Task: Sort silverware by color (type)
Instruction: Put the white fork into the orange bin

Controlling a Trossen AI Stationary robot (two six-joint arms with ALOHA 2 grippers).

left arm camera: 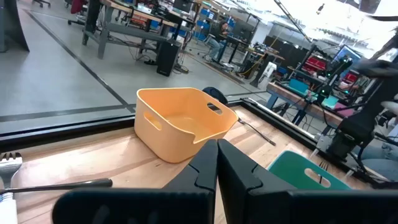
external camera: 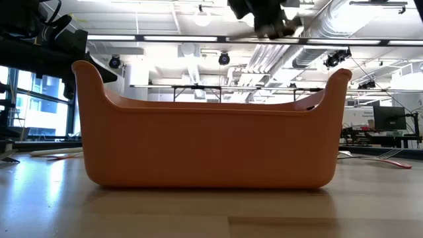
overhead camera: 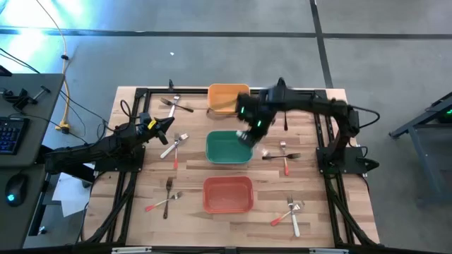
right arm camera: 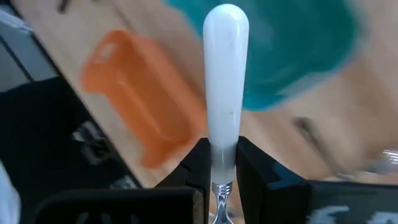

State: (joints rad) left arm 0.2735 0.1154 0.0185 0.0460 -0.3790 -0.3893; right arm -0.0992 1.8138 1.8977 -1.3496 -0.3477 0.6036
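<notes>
Holding a white-handled fork (right arm camera: 226, 81) near its metal neck, my right gripper (right arm camera: 224, 163) has both fingers clamped on the handle, which stands out ahead of them. From overhead I see the right gripper (overhead camera: 248, 134) above the right rim of the green bin (overhead camera: 227, 149), which sits between the yellow-orange bin (overhead camera: 227, 97) and the red bin (overhead camera: 227, 194). My left gripper (left arm camera: 217, 163) is fully closed on nothing; from above, the left gripper (overhead camera: 164, 125) waits over the table's (overhead camera: 194, 164) left side, near a white-handled fork (overhead camera: 174, 145). Remaining forks lie scattered on the wood: a pair (overhead camera: 174, 105) at the far left corner, a pair (overhead camera: 167, 197) at the near left, one group (overhead camera: 284, 155) right of the green bin, another (overhead camera: 291, 212) at the near right.
</notes>
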